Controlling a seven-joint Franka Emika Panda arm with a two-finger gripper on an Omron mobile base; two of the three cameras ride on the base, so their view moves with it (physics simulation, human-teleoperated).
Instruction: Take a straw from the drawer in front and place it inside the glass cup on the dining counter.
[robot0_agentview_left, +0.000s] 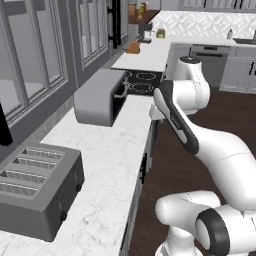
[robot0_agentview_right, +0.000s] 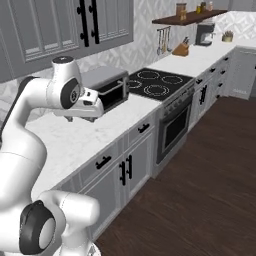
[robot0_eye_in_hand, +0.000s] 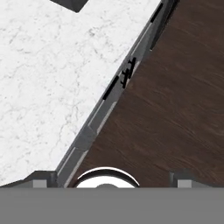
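Observation:
My gripper (robot0_eye_in_hand: 113, 179) hangs open above the front edge of the marble worktop (robot0_eye_in_hand: 52, 87), its two dark fingertips (robot0_eye_in_hand: 41, 179) wide apart with nothing between them. In the right base view the white hand (robot0_agentview_right: 91, 107) points down over that edge. Below it sits a grey drawer (robot0_agentview_right: 102, 162) with a dark bar handle, pushed in flush with the cabinet fronts. From above, its front shows as a thin grey strip (robot0_eye_in_hand: 94, 124) along the counter edge. The straw is hidden. The glass cup and the dining counter are out of view.
A dark grey toaster (robot0_agentview_left: 37, 190) stands at the near left of the worktop and a grey toaster oven (robot0_agentview_left: 100, 95) further along. Beyond lie a black cooktop (robot0_agentview_right: 157, 82) and an oven (robot0_agentview_right: 175, 127). Dark wood floor (robot0_agentview_right: 200, 190) runs along the cabinets.

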